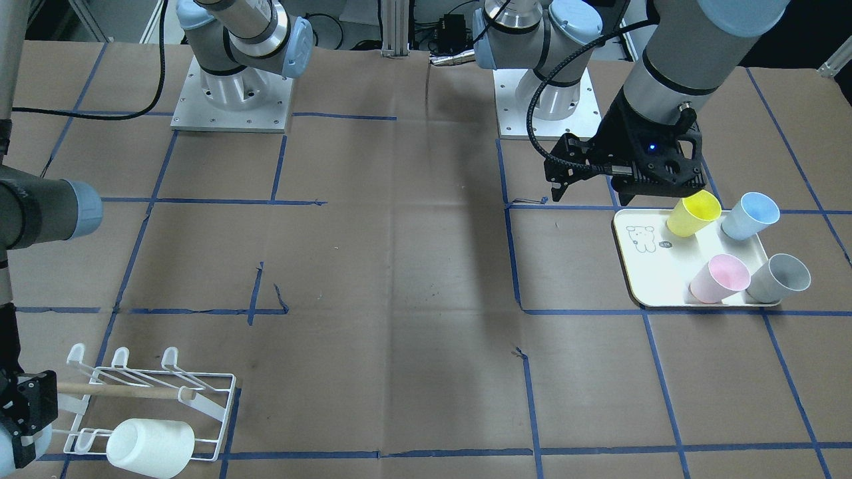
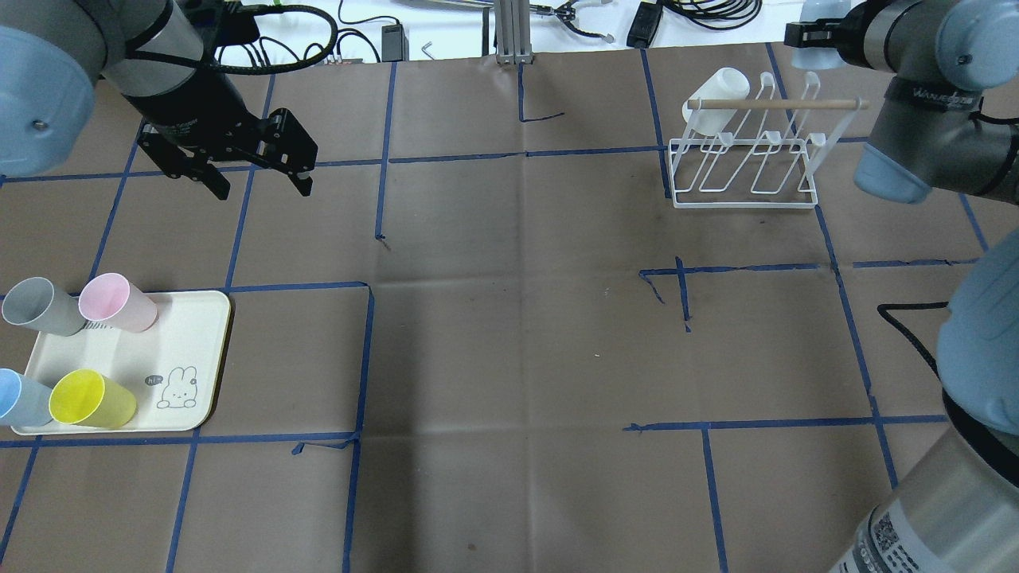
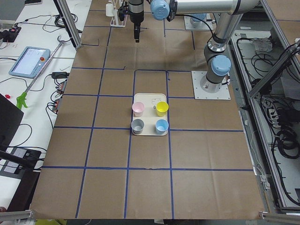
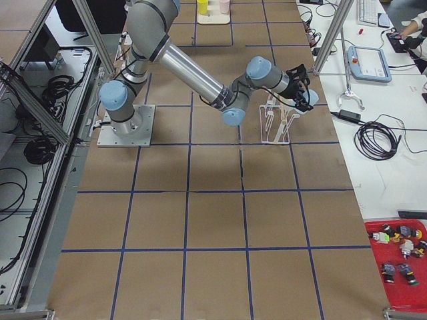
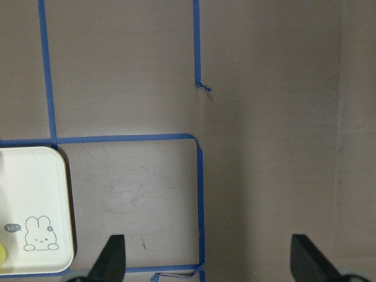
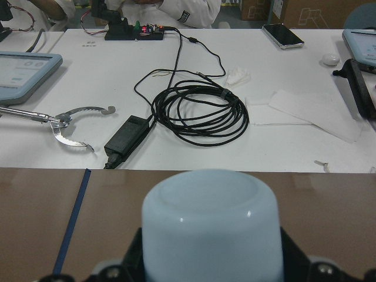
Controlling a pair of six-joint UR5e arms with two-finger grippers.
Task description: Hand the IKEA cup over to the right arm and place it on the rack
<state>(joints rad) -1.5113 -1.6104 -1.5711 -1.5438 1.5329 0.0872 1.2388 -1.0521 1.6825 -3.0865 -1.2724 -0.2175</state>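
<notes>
Right gripper closed around a pale blue cup; in the right wrist view the cup fills the gap between the fingers, its flat end facing the camera. Cup is held in the air at the far edge of the bench, just past the far side of the rack near its right end in the overhead view, close to the tip of the wooden dowel, not on any prong. Cannot tell whether it touches the rack. A white cup already sits on the rack at the opposite end, tilted on a prong beside the dowel. Left gripper jaws spread wide, nothing between them, hovering above bare bench beyond the cream tray; the left wrist view shows both fingertips well apart with only a tray corner below. On the tray: grey cup, pink cup, blue cup, yellow cup, all upright, two by two along its left side
</notes>
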